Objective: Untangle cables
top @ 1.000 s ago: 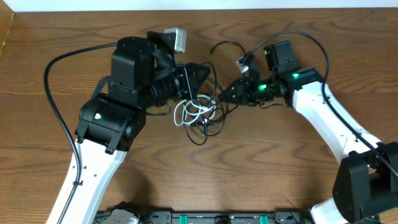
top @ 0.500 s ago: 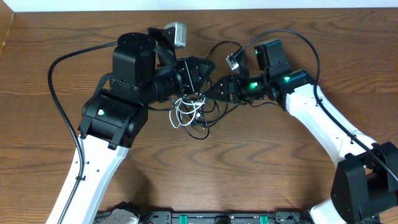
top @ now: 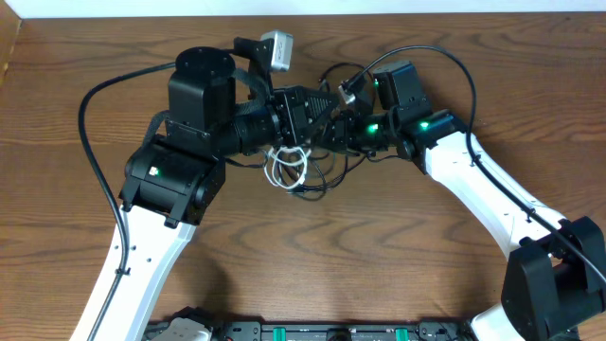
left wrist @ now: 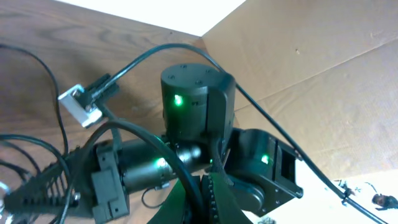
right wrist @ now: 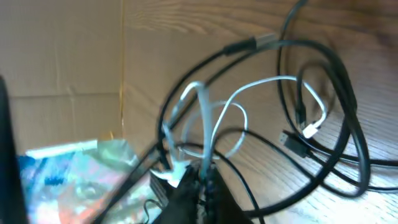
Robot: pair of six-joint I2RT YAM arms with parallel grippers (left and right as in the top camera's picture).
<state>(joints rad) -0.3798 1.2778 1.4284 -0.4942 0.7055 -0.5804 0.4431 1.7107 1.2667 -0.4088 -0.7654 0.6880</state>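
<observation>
The cables hang in 1 tangle above the wooden surface [top: 379,275], just under and between both pairs of jaws. The white cord [right wrist: 273,78] curls in thin loops, its small plug [right wrist: 309,130] beside a black plug [right wrist: 291,140]. The black cords [right wrist: 298,43] sweep around it. The left jaws are pressed together. The right jaws are pressed together too, and a white strand runs to their tips; whether they pinch it I cannot tell.

Robot manipulation lab bench.
Two white-and-black robot arms [top: 142,256] stand at one edge of a brown wood-grain surface [top: 379,275], screened by plain brown cardboard panels [left wrist: 323,68].
</observation>
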